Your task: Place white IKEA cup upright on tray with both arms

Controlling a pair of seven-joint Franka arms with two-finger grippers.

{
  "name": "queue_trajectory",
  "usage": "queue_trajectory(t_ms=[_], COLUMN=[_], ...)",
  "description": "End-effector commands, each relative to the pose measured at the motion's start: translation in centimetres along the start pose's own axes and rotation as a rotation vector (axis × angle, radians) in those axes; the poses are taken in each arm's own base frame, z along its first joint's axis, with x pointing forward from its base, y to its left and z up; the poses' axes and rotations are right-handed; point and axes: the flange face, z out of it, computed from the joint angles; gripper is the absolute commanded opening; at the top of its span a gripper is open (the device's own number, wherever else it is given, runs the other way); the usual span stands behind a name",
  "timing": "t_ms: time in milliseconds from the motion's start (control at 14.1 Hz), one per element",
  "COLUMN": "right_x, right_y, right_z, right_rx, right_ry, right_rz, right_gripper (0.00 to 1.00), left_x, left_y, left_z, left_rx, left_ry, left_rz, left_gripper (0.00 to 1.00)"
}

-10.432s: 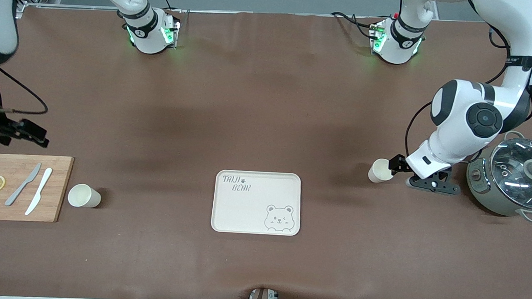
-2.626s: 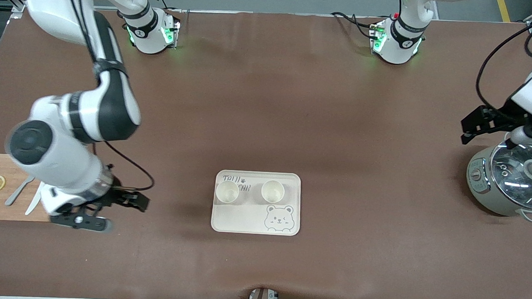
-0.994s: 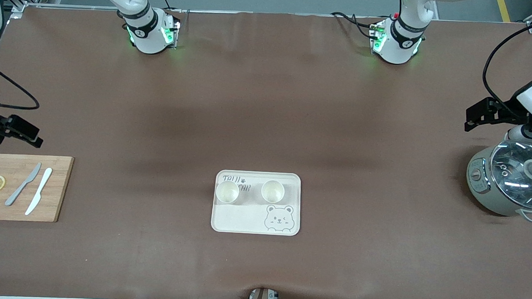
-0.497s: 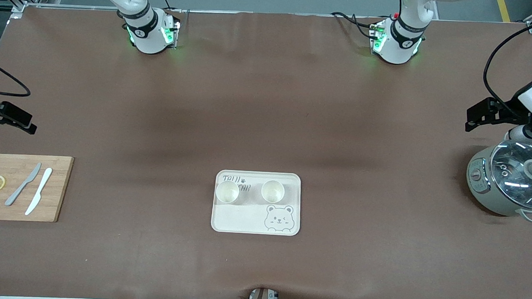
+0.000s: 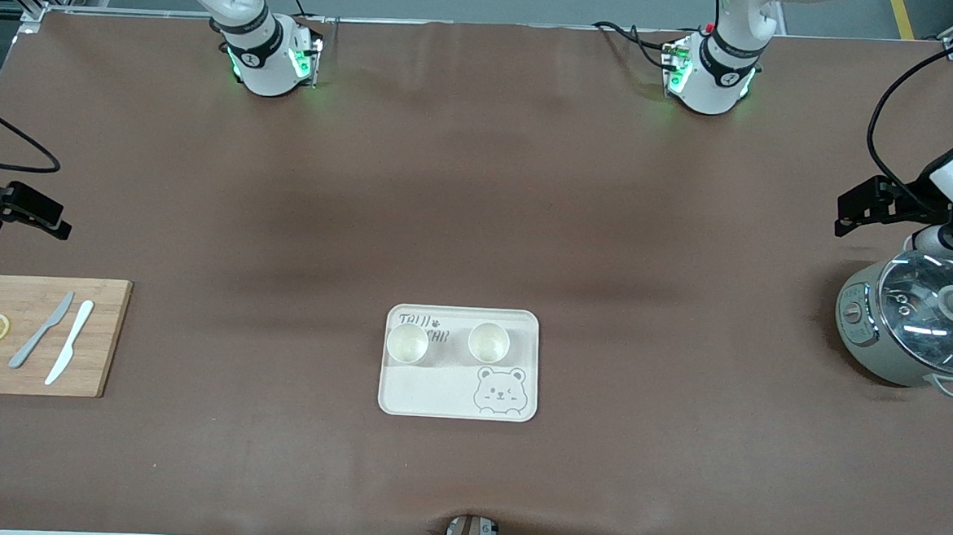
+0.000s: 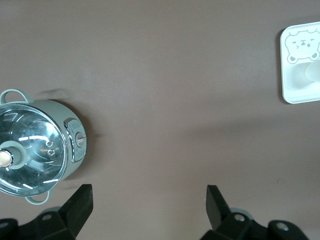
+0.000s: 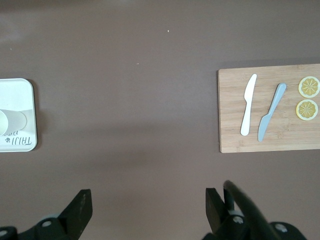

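Note:
Two white cups [image 5: 407, 344] [image 5: 489, 342] stand upright side by side on the cream bear tray [image 5: 429, 389], over its lettering. My left gripper [image 5: 853, 212] is open and empty, up over the table by the pot at the left arm's end. Its wrist view shows the open gripper [image 6: 148, 207] and the tray [image 6: 295, 87]. My right gripper [image 5: 39, 216] is open and empty over the table at the right arm's end. Its wrist view shows the open gripper [image 7: 148, 207], the tray [image 7: 20, 92] and one cup [image 7: 12, 121].
A grey-green pot with a glass lid [image 5: 918, 323] stands at the left arm's end, also in the left wrist view [image 6: 35, 145]. A wooden cutting board [image 5: 98, 337] with two knives and two lemon slices lies at the right arm's end, also in the right wrist view [image 7: 230, 125].
Both cups stood on the table in the earliest frame and now stand on the tray. Both arms have drawn back to their ends. In the last second only the right gripper has shifted slightly.

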Motion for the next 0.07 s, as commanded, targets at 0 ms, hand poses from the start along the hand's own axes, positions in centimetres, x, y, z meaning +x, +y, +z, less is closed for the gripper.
queue_trajectory(t_ms=[0], right_x=[-0.96], right_y=[-0.09], right_z=[-0.58], right_rx=[-0.001], right_ry=[-0.006], right_rz=[0.013], right_gripper=[1.0], left_x=[0.11], left_y=[-0.2], left_z=[-0.5], left_rx=[-0.014], left_ry=[-0.001], left_rz=[-0.019], left_gripper=[1.0])
